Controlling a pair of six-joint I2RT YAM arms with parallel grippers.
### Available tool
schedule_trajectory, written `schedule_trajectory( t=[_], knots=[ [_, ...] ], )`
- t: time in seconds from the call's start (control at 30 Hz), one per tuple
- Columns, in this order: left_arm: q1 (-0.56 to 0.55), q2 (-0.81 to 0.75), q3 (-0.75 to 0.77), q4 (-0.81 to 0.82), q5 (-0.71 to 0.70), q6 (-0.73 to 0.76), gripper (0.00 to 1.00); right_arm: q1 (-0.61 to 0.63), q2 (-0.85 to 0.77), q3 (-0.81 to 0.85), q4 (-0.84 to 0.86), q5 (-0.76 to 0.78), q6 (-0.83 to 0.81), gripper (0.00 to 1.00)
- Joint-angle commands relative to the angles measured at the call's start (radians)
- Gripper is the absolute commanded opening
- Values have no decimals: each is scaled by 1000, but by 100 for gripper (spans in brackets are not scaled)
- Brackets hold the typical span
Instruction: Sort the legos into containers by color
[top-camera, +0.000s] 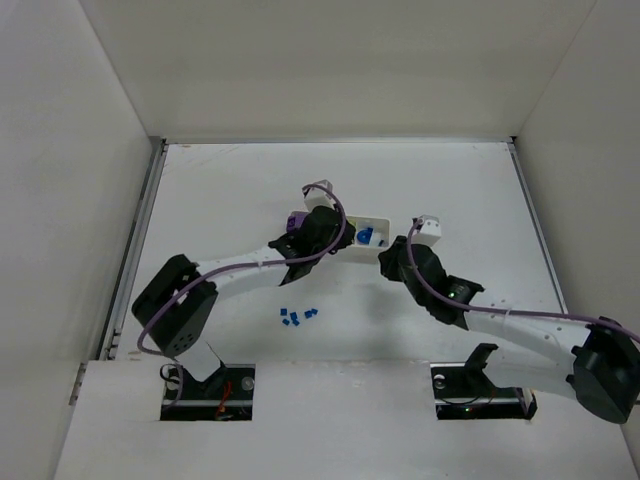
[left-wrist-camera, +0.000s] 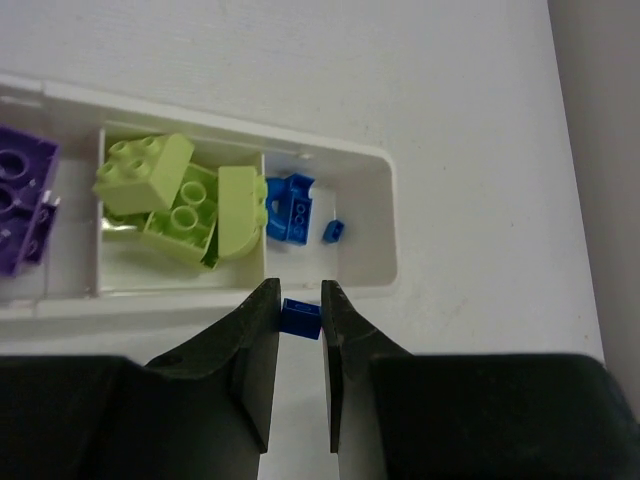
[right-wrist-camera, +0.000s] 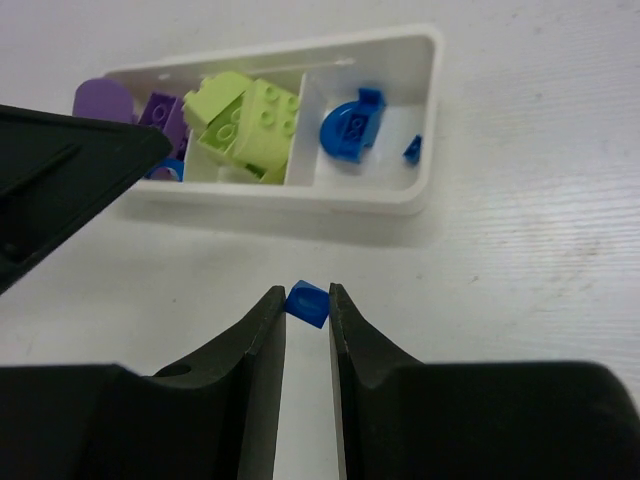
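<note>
Converging from either side in the top external view, the left arm (top-camera: 250, 268) and right arm (top-camera: 520, 325) meet over a white tray (top-camera: 383, 226) near the middle of the counter (top-camera: 230, 190). A purple brick (top-camera: 296, 222) shows at the tray's left end and a blue piece (top-camera: 366, 237) towards its right end. A cluster of loose blue pieces (top-camera: 297, 317) lies on the counter, nearer the arm bases and apart from the tray. The fingertips are too small here to tell what they carry.

Left wrist view: the left end effector (left-wrist-camera: 300, 322) is clenched on a tiny blue brick (left-wrist-camera: 300, 318), held at the near wall of the tray. The tray has three compartments. Purple bricks (left-wrist-camera: 22, 205) fill the left one, and yellow-green bricks (left-wrist-camera: 175, 195) are heaped in the middle one. The right one holds a blue arched piece (left-wrist-camera: 291, 210) and a tiny blue stud (left-wrist-camera: 334, 232).

Right wrist view: the right end effector (right-wrist-camera: 307, 312) grips a small blue square piece (right-wrist-camera: 307, 302) between its fingertips, over bare counter just short of the tray's near wall. A round blue piece (right-wrist-camera: 352, 120) leans inside the end compartment. The dark body at the left edge is probably the left arm's wrist (right-wrist-camera: 60, 180).
</note>
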Motion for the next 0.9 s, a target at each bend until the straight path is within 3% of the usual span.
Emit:
schedule_trajectory(
  t=[0.0, 0.1, 0.2, 0.33, 0.43, 0.6, 0.87],
  knots=[
    [-2, 90, 111, 79, 35, 14, 13, -40, -5, 11, 4, -4, -25, 25],
    [-2, 171, 188, 67, 43, 18, 16, -68, -5, 16, 15, -13, -33, 25],
    [-1, 211, 233, 65, 51, 23, 25, -109, 9, 26, 36, -38, -39, 25],
    [13, 213, 251, 56, 52, 33, 37, -151, 59, 54, 85, -77, -53, 25],
    [31, 170, 227, 53, 49, 41, 39, -177, 128, 85, 131, -105, -59, 25],
    [51, 20, 97, 50, 25, 66, 33, -192, 243, 163, 188, -136, -83, 25],
    [30, -328, -290, -77, -156, 96, 28, -220, 392, 261, 194, -125, -111, 32]
  ],
)
